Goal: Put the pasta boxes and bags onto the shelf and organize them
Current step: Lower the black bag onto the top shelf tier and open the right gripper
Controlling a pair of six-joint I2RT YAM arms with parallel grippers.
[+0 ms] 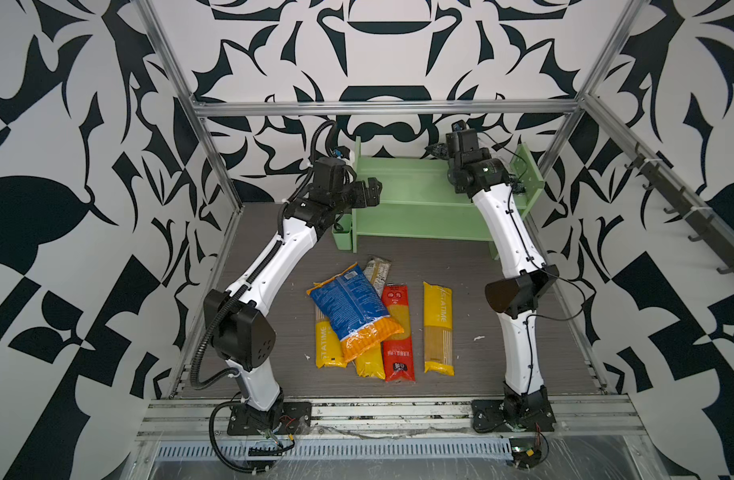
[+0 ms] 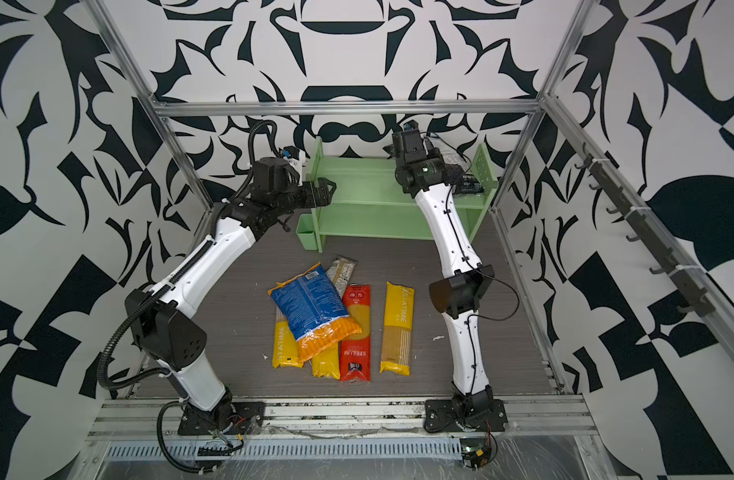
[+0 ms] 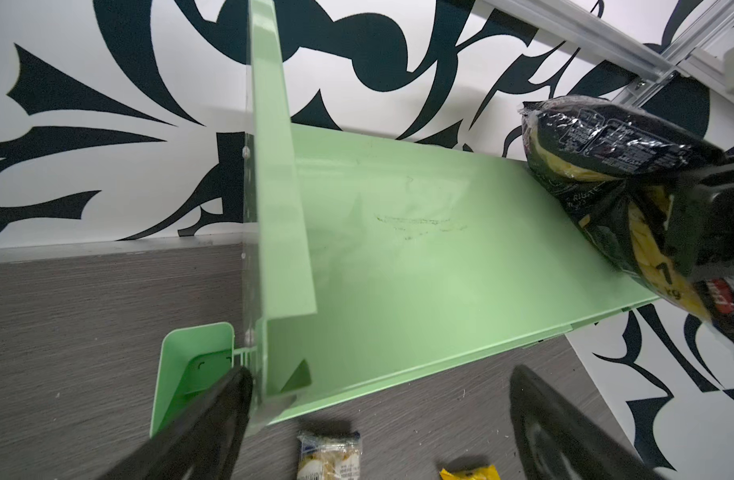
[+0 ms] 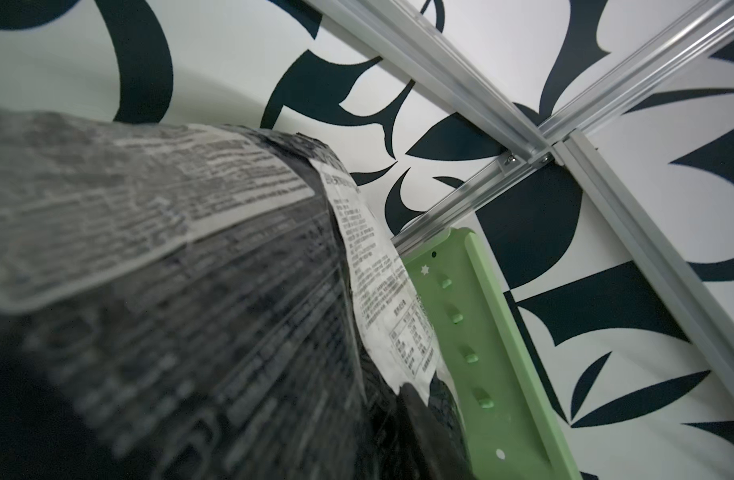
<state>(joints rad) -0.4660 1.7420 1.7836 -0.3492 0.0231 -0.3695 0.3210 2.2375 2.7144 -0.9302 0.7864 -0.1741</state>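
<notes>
Right claw [image 3: 689,216]: at the right end of the shelf's [image 1: 419,183] top tier, on the black bag [image 3: 598,137]. The right wrist view shows one finger [image 4: 415,399] touching the bag's film. The other finger is hidden, so I cannot tell whether the jaws pinch the bag or stand clear of it

Black bag: lies on the top tier, just beside the right side panel [image 4: 473,316], long axis slantwise across the tier. Its near end seems to overhang the front edge; not certain from this angle

Left claw [image 3: 380,374]: wide, empty, hovering off the tier's left front corner, above the cup [image 3: 191,365]. The tier between the two claws is bare

Surface [image 1: 452,262]: the other packs lie in front of the shelf, between the arm bases. The blue-and-orange bag [image 1: 353,307] lies slantwise on top of yellow packs [image 1: 328,349] and partly over the red pack [image 1: 398,332]. A lone yellow pack [image 1: 438,328] lies apart on the right arm's side, long axis toward the shelf

Judgement: the right arm must let go and back out frontward without dragging the bag. The left arm is free and nearer the blue-and-orange bag, which lies below its claw, toward the bases
</notes>
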